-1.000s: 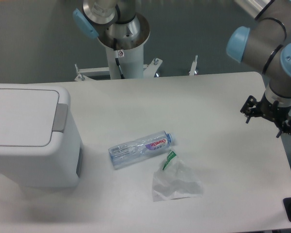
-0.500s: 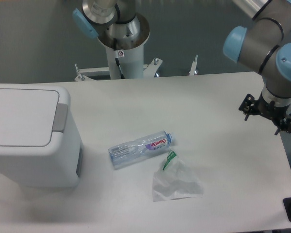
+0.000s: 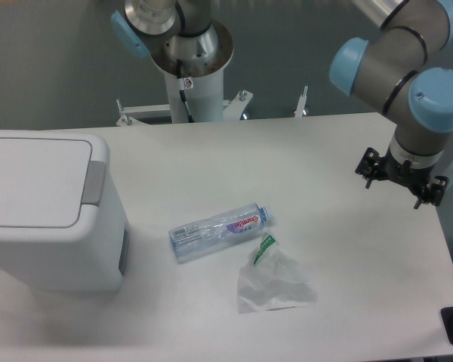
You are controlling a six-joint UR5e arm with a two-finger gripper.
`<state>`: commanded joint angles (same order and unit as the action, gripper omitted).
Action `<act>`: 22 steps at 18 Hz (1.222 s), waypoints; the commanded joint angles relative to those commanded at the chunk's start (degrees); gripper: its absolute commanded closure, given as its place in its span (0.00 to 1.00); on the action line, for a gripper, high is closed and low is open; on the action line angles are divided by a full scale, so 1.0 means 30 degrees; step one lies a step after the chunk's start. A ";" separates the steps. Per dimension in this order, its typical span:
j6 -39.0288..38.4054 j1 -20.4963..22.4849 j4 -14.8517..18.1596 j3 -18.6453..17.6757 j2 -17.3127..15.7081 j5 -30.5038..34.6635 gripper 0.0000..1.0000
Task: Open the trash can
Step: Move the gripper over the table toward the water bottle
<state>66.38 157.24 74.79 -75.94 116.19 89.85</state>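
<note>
A clear plastic bottle (image 3: 220, 230) with a blue cap lies on its side on the white table (image 3: 309, 151), cap end pointing right and slightly away from the camera. A red-and-blue label is visible near the cap end. A crumpled clear plastic bag (image 3: 275, 281) with a green tag lies just beside the bottle, on its near-right side; the tag end almost touches the bottle's cap end.

Smooth matt plastic trash can (image 3: 53, 219); clear glossy bottle (image 3: 219, 230).
</note>
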 joint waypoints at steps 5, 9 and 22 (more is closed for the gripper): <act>-0.4194 -0.0291 0.0323 -0.0175 -0.0293 -0.2732 0.00; -0.7004 -0.1403 0.1258 -0.0264 -0.0848 -0.3755 0.00; -1.3133 -0.4744 0.2404 -0.0410 -0.2401 -0.5604 0.00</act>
<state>26.99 143.00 82.00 -77.17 108.99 73.04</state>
